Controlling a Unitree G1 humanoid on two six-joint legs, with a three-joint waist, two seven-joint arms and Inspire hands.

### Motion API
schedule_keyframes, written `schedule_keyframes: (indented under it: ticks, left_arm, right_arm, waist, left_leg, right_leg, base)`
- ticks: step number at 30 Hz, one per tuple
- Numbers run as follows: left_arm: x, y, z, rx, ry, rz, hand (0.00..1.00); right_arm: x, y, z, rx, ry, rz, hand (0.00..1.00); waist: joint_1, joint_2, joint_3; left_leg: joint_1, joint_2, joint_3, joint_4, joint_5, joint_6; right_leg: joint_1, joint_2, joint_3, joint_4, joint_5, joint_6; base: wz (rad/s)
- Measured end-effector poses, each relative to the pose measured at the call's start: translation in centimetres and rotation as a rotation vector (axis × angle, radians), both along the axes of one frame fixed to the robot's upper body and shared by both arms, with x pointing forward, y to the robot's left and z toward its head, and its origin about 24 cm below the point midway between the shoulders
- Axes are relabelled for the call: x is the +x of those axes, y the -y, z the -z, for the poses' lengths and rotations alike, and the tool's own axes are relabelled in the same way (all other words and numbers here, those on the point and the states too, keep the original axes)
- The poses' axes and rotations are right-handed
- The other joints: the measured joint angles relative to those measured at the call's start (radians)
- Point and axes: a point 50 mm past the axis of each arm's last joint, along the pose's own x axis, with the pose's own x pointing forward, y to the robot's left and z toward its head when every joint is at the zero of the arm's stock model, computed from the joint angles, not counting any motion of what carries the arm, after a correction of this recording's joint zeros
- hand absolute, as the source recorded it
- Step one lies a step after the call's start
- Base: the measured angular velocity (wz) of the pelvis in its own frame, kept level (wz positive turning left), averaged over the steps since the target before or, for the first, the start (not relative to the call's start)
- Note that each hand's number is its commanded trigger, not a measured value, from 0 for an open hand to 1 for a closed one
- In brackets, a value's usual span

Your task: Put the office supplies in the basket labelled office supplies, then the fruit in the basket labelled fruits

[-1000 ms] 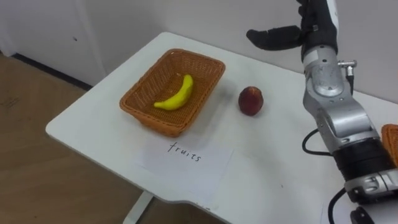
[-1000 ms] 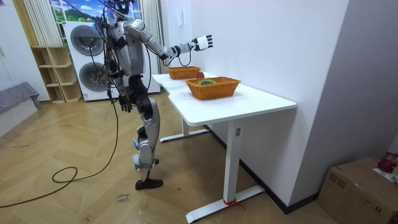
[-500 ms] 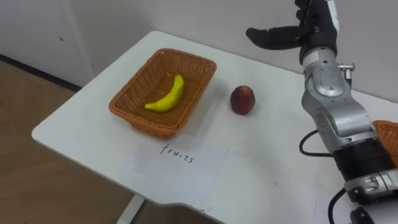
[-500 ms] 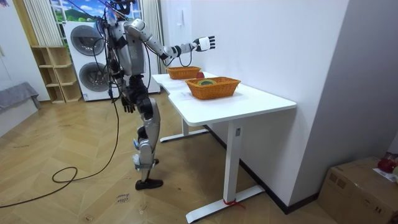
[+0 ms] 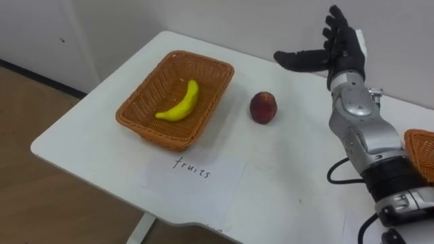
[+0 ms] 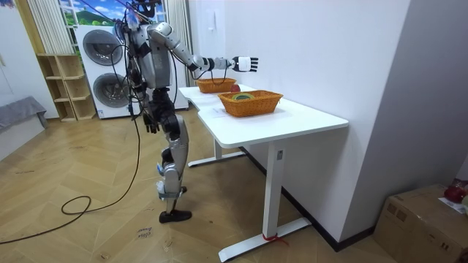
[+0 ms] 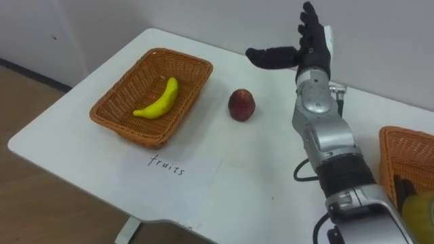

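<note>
Two wicker baskets stand on the white desk (image 5: 291, 196) — the left basket (image 5: 139, 112) and the right basket (image 7: 400, 146). One curved yellow banana (image 5: 178, 105) lies in the left basket. One round red peach (image 5: 263, 107) sits on the desk just beside it. The right hand (image 5: 341, 54) hovers beyond the peach, fingers spread — empty. The left hand (image 6: 149, 121) hangs by the hip.

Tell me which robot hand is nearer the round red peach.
Right. The right robot hand hovers open beyond the round red peach, to its right; the left robot hand hangs by the robot's hip.
</note>
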Motion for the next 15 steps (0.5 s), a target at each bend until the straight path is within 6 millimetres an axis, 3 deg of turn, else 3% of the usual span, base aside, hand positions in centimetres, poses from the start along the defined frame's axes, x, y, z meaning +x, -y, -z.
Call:
schedule_keyframes:
  ticks: [15]
  left_arm:
    - [-0.2,0.4,0.1,-0.01,-0.015,0.034,0.0]
  right_arm:
    - [-0.2,0.7,1.7,-0.009,-0.07,0.029,0.0]
  waist:
    - [0.008,-0.003,-0.004]
  left_leg:
    - [-0.037,0.0,0.001,0.015,0.001,0.0]
  right_leg:
    - [-0.038,0.0,-0.003,0.003,0.0,0.0]
  base:
    - [0.0]
